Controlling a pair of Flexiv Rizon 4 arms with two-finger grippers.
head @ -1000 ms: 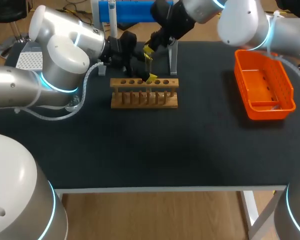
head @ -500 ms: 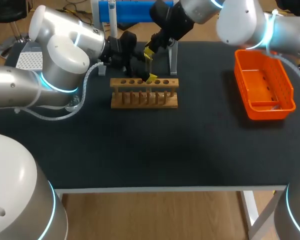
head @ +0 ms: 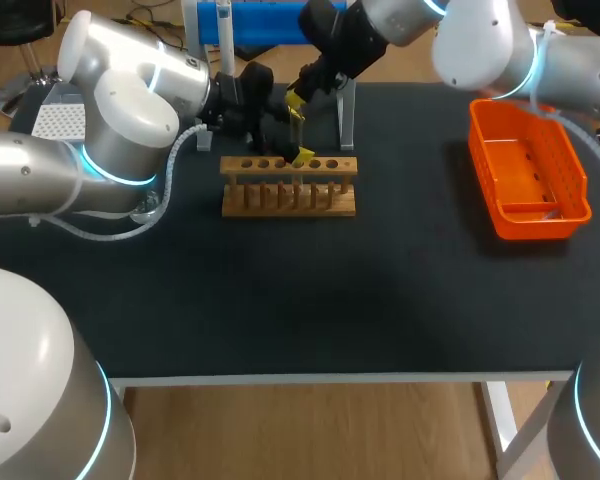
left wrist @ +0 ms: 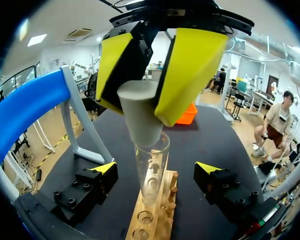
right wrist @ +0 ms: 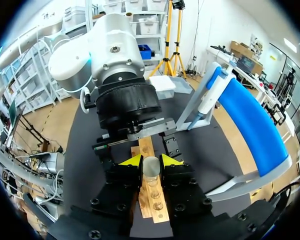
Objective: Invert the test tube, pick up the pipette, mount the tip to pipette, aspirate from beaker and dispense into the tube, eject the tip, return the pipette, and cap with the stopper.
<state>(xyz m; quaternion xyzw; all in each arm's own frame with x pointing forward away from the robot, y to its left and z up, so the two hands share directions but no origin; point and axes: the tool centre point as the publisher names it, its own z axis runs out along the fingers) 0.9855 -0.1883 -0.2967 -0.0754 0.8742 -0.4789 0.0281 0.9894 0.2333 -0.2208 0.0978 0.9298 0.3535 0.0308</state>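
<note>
Right gripper: clamped on the grey stopper, narrow end down, ready to seat.
Stopper: at the mouth of the test tube, apparently just entering.
Test tube: upright in the wooden rack, which steadies it.
Left gripper: fingers wide apart flanking the tube, touching nothing; probably guarding it.

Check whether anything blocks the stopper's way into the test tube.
Nothing visible does. The right end effector holds the stopper with its narrow end right at the open mouth of the test tube. The left end effector is open, one finger on each side of the tube, below its rim, not across it.
</note>
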